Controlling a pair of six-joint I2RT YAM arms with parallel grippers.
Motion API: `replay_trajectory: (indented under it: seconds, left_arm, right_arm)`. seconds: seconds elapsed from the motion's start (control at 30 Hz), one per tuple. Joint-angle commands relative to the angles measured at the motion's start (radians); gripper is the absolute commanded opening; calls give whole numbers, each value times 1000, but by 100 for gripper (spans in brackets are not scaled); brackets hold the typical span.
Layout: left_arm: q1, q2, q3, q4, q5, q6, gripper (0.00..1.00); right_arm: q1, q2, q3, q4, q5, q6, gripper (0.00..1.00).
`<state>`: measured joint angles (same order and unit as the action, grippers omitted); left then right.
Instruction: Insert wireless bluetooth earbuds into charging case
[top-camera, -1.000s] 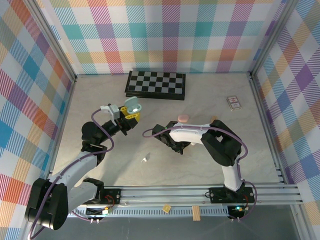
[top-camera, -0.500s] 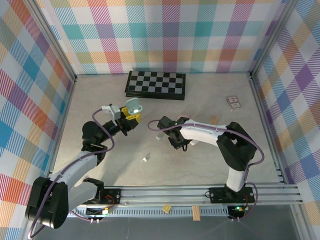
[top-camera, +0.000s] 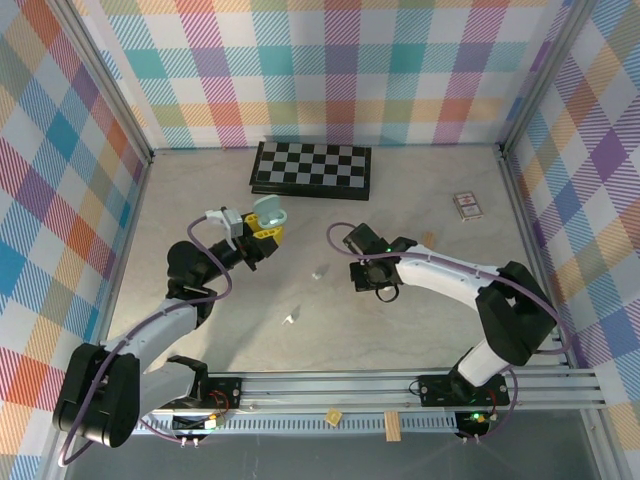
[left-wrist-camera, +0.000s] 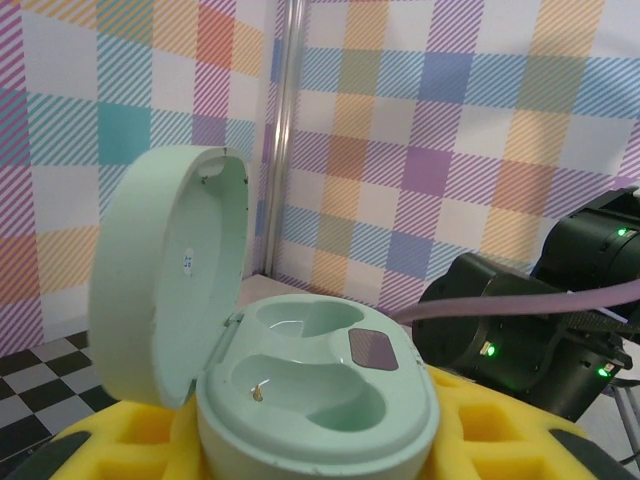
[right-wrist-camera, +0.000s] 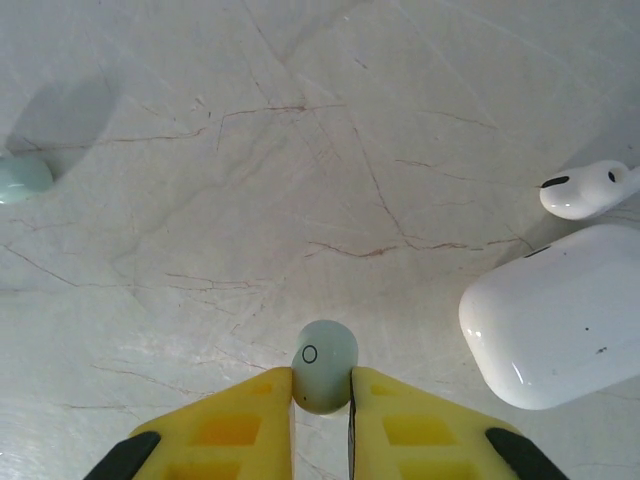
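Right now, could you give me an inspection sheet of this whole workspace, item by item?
Surface: pale marbled tabletop, flat.
Job's things: open mint-green pebble-shaped plastic charging case, both wells empty; mint-green plastic earbud in a grip; second mint-green earbud and white stemmed earbud lying loose; closed white charging case beside the white one.
Clutter: black-and-white checkerboard at the back; small patterned card box.
Grippers: left gripper shut on the open case; right gripper shut on the mint-green plastic earbud.
Cables: purple cable along the right arm; a like one loops along the left arm.
Surroundings: pastel plaid walls; aluminium frame rails.
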<state>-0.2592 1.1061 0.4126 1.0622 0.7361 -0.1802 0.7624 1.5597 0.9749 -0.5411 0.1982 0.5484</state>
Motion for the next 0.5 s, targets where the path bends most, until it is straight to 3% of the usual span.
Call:
replay_trajectory:
  seconds: [0.0, 0.23, 0.47]
  left_arm:
    - [3, 8, 15, 84, 29, -16, 31]
    - [-7, -3, 25, 73, 32, -15, 30]
    - [-8, -31, 24, 32, 29, 4, 31]
  right_arm:
    - [-16, -39, -42, 79, -67, 53, 18]
    - [-37, 2, -97, 133, -159, 60, 19]
    - [-40, 17, -136, 127, -163, 76, 20]
